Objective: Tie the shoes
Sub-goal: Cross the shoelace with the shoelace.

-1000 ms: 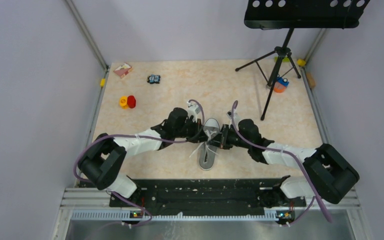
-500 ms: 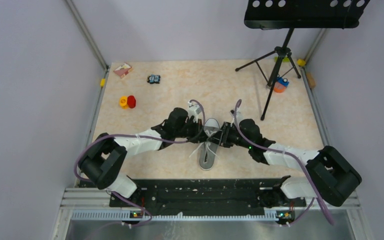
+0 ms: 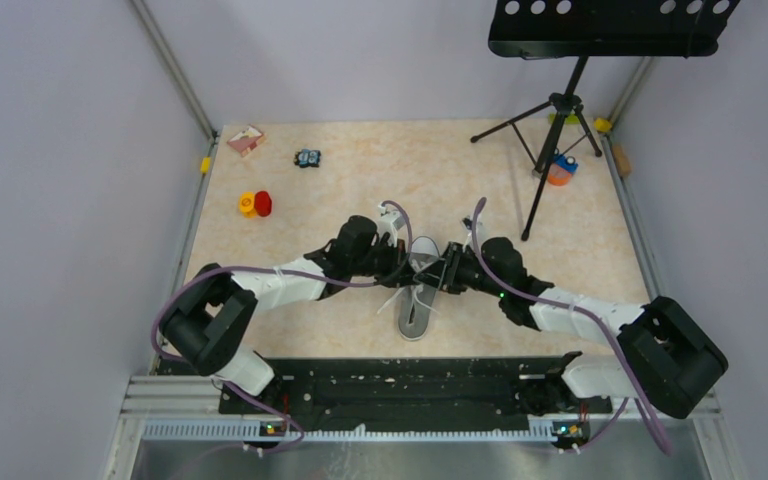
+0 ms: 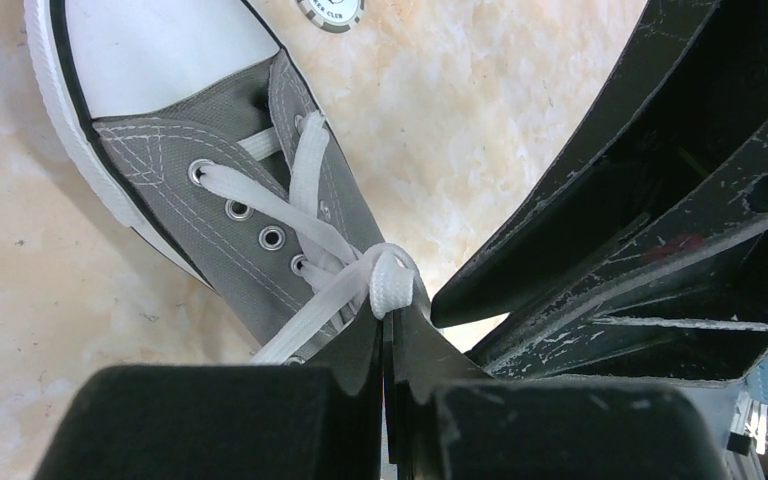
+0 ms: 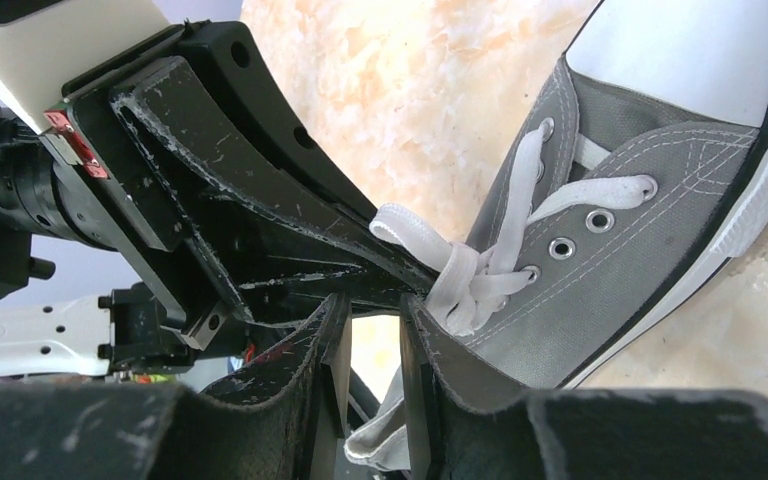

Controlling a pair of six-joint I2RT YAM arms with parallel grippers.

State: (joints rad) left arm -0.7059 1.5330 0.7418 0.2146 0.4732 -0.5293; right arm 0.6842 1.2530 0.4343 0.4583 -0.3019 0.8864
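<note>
From my station I see the grey canvas sneaker [image 3: 413,322] lying on its sole near the middle of the table [image 3: 360,180], between the two arms and closer to their bases than to the far wall. Its long axis runs near to far, leaning a little to the right at the far end. The white toe cap [image 4: 160,50] points away from the bases and the heel end faces them. Both wrist views agree, with the toe out beyond the fingertips on the far side. My left gripper [image 4: 386,335] comes in from the left over the lacing and is clamped tight on a white lace loop [image 4: 385,280], which stands up just above the pinched tips beside the upper eyelets. My right gripper [image 5: 372,305] faces it from the other side, tips nearly touching the left one. Its fingers are parted with a clear gap and nothing pinched between them. One finger [image 5: 430,345] rests against the bunched laces [image 5: 465,275]. A round token [image 4: 330,8] lies on the table just to the right of the toe.
</note>
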